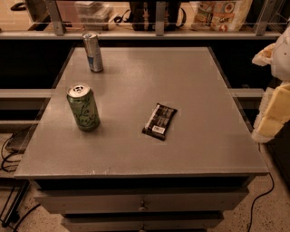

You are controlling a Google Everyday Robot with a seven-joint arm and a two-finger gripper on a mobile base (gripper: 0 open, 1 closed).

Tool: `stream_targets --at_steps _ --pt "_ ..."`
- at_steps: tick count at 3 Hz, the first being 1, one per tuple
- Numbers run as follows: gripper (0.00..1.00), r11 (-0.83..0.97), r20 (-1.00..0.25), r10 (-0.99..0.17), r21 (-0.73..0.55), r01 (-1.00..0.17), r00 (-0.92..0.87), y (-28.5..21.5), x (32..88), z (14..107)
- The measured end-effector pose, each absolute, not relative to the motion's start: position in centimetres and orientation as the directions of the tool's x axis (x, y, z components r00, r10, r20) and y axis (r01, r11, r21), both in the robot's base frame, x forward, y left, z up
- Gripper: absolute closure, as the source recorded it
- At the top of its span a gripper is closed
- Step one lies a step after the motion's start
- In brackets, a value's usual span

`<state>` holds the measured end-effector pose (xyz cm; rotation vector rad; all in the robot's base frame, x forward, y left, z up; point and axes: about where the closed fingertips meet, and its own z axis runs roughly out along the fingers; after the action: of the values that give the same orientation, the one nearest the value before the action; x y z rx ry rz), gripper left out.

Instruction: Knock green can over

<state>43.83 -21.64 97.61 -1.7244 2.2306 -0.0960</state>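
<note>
The green can [84, 108] stands upright on the left part of the grey table top [181, 81]. It is light green with darker swirls and a silver top with a pull tab. My gripper [273, 114] is at the far right edge of the view, beside the table's right edge. It shows as cream-coloured padded parts under a white wrist. It is far from the can, with most of the table's width between them, and holds nothing that I can see.
A slimmer silver-and-blue can [93, 52] stands upright at the table's back left. A dark snack bar wrapper [159, 121] lies flat near the middle. A shelf with rails and packages [222, 13] runs behind the table. Drawers [142, 204] are below the front edge.
</note>
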Motion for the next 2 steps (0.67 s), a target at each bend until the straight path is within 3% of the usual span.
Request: stream_targets --at_steps 2 --pt "0.00 0.219 -0.430 -0.897 -0.235 -0.947 -0.101 -17.7 46.3 98.0"
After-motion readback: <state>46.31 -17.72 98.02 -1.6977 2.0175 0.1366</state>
